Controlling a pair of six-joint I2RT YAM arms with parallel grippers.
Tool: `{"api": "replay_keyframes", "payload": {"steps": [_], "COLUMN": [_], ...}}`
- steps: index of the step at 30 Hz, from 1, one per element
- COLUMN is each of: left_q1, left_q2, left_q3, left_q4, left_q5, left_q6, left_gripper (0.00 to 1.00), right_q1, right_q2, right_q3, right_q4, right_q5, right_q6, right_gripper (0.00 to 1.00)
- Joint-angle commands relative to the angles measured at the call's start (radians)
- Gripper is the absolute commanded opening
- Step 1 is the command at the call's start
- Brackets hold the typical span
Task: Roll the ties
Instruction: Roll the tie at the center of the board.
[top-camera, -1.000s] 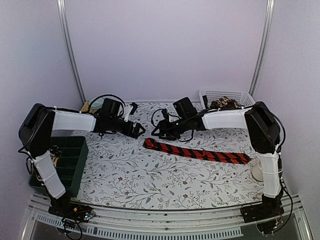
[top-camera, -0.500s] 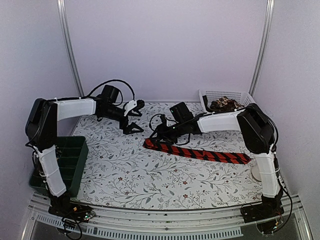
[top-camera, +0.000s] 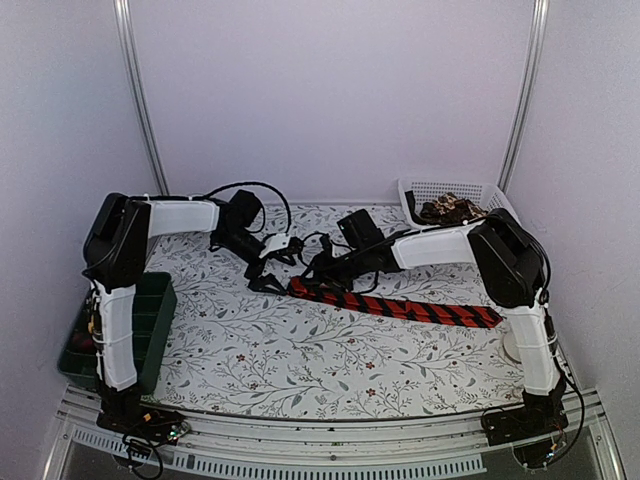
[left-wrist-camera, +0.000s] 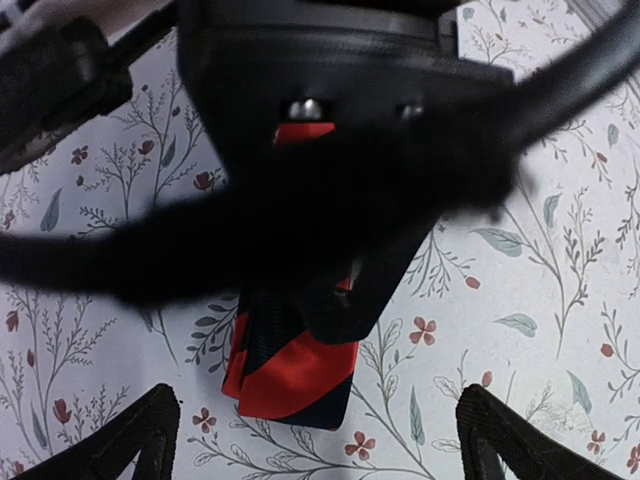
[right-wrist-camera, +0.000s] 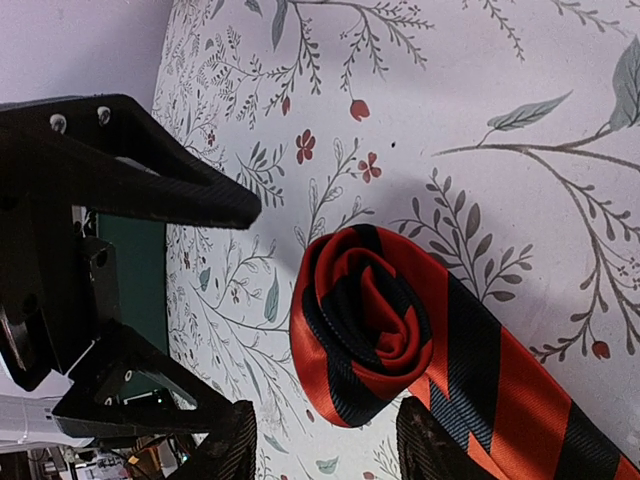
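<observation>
A red tie (top-camera: 400, 306) with black diagonal stripes lies flat on the flower-printed worktop (top-camera: 300, 350). It stretches across the middle from left to right and slants slightly toward the near edge at its right end. Its left end (right-wrist-camera: 365, 320) is wound into a small, loose coil of a few turns, with the red and black layers showing as a spiral. The rest runs out from the coil as an unrolled strip. Brown-patterned ties (top-camera: 448, 208) sit in a crumpled heap inside the white basket (top-camera: 440, 186) at the far right corner, well apart from the red one.
</observation>
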Motion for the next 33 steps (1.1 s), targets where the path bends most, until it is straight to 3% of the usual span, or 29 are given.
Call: {"api": "replay_keyframes", "payload": {"steps": [1, 5, 20, 29, 33], "left_q1": [-0.022, -0.032, -0.078, -0.091, -0.109], "left_q2": [-0.013, -0.012, 0.088, 0.109, 0.087], "left_q3": [-0.003, -0.031, 0.024, 0.027, 0.006], "left_q4": [0.034, 0.102, 0.088, 0.072, 0.074], "left_q5": [-0.030, -0.077, -0.145, -0.163, -0.194], "left_q6": [0.031, 0.036, 0.098, 0.086, 0.057], "left_gripper": [0.96, 0.95, 0.81, 0.52, 0.49], "right_q1": [0.013, 0.014, 0.013, 0.012, 0.012], "right_q2": [0.125, 0.136, 0.172, 0.197, 0.197], "right_q3": [0.042, 0.048, 0.079, 0.087, 0.081], "right_q4": [0.013, 0.014, 0.014, 0.022, 0.027], "right_q5": [0.009, 0.008, 0.012, -0.013, -0.043], "right_q6": [0.016, 0.020, 0.034, 0.046, 0.047], "right_gripper": [0.47, 0.47, 0.41, 0.31, 0.28]}}
